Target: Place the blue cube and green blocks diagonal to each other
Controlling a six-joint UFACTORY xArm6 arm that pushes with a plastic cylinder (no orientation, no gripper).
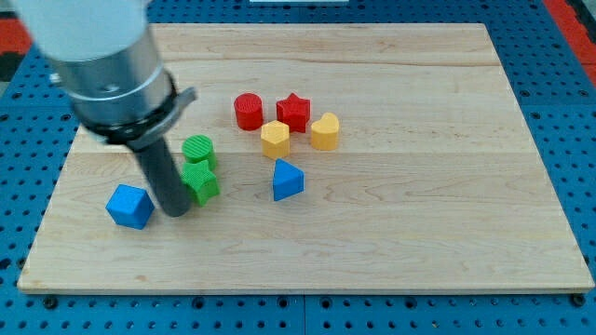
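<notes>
The blue cube [129, 206] lies at the view's lower left of the wooden board. A green cylinder [198, 149] and a green star-like block [201, 181] sit just right of it, one above the other and touching. My tip [175, 210] rests on the board between the blue cube and the lower green block, right beside the green block's left side and a small gap from the cube. The rod stands just left of the green blocks.
A red cylinder [249, 111], a red star [293, 112], a yellow hexagonal block [275, 140] and a yellow heart-like block [325, 131] cluster at the view's upper middle. A blue triangular block [287, 180] lies below them. The board [447, 214] sits on a blue pegboard.
</notes>
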